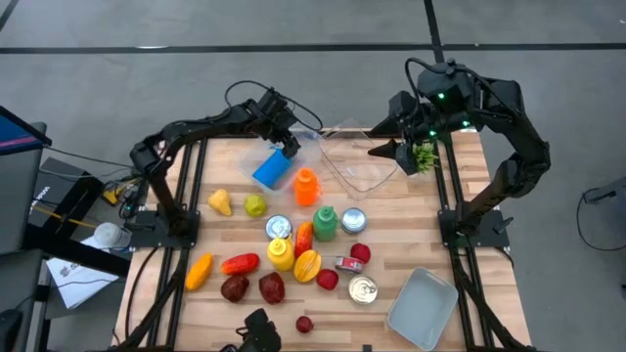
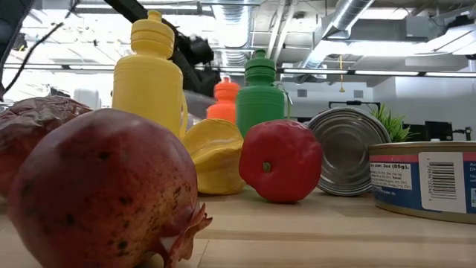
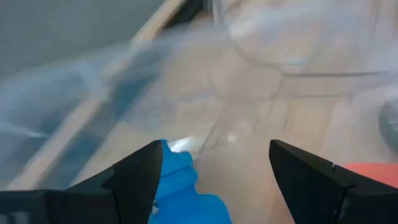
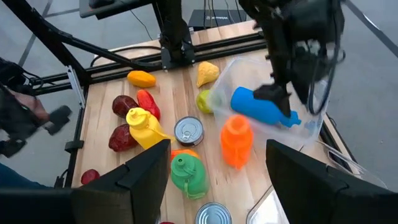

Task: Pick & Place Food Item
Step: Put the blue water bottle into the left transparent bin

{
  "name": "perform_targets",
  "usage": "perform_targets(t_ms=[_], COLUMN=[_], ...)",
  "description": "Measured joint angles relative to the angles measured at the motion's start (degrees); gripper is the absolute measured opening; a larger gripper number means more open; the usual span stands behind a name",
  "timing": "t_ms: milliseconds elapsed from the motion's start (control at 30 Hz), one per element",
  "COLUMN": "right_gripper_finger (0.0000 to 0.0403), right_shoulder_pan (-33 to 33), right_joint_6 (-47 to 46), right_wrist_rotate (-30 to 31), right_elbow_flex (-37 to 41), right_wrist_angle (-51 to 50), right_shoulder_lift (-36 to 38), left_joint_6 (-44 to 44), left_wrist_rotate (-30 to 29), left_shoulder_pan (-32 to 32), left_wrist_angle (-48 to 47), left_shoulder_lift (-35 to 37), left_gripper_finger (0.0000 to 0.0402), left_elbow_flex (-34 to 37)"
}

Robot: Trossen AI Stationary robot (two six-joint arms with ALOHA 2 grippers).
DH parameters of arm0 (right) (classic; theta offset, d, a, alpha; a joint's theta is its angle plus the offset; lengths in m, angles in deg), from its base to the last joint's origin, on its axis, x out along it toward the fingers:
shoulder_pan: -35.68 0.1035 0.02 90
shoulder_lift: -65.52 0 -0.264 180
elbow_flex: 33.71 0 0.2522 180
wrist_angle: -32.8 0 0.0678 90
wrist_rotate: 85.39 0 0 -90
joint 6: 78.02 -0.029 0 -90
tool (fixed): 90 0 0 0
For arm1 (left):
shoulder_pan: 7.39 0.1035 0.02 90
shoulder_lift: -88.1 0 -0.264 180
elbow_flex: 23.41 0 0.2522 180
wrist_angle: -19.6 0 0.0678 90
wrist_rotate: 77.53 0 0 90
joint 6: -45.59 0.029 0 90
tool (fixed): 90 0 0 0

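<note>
A blue bottle (image 1: 272, 168) lies on its side at the table's far left, inside a clear plastic container (image 4: 311, 118). My left gripper (image 1: 287, 147) hangs over the bottle's far end, slanting down, jaws open. In the left wrist view the bottle (image 3: 183, 186) sits right beside one finger (image 3: 140, 171), and the rest of the gap in my left gripper (image 3: 214, 149) is free. My right gripper (image 1: 391, 149) hovers high over a clear container (image 1: 357, 166) at the far right. In its wrist view my right gripper (image 4: 217, 146) is open with nothing between its fingers. My left gripper comes at the blue bottle's far end (image 4: 283, 115) from above, slanting down. One finger stands against the bottle's side. I cannot tell whether it touches. The bottle lies in the clear plastic container.
Toy foods, bottles and cans crowd the table's middle: an orange bottle (image 1: 306, 186), a green bottle (image 1: 325, 222), a yellow bottle (image 1: 281, 252), cans (image 1: 363, 289), a pomegranate (image 2: 104, 193). A grey tray (image 1: 423, 308) sits near right. A green leafy item (image 1: 425, 154) lies far right.
</note>
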Motion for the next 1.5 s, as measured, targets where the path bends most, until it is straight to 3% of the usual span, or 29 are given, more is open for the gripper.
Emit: perform_targets(t_ms=[200,433,967,1300,1500], right_gripper_finger=[0.0254,0.0254,0.0254,0.0254,0.0254], right_shoulder_pan=[0.1,0.5,2.6,4.7,4.7], right_joint_6=[0.0,0.0,0.1,0.2,0.2], right_wrist_rotate=[-0.2,-0.3,-0.4,-0.4,-0.4], right_elbow_flex=[0.0,0.0,0.0,0.0,0.0], right_wrist_angle=[0.0,-0.4,-1.1,-1.1,-1.1], right_shoulder_lift=[0.0,0.0,0.0,0.0,0.0], left_joint_6=[1.5,13.4,30.3,32.4,32.8], left_wrist_rotate=[-6.9,-6.5,-7.9,-18.3,-17.3], left_shoulder_pan=[-0.7,-4.6,-4.3,-5.0,-5.0], left_wrist_angle=[-0.5,-9.9,-11.6,-12.8,-13.4], left_shoulder_lift=[6.5,11.4,6.0,3.7,3.7], left_gripper_finger=[0.0247,0.0228,0.0227,0.0227,0.0203], left_elbow_flex=[0.0,0.0,2.8,2.8,2.8])
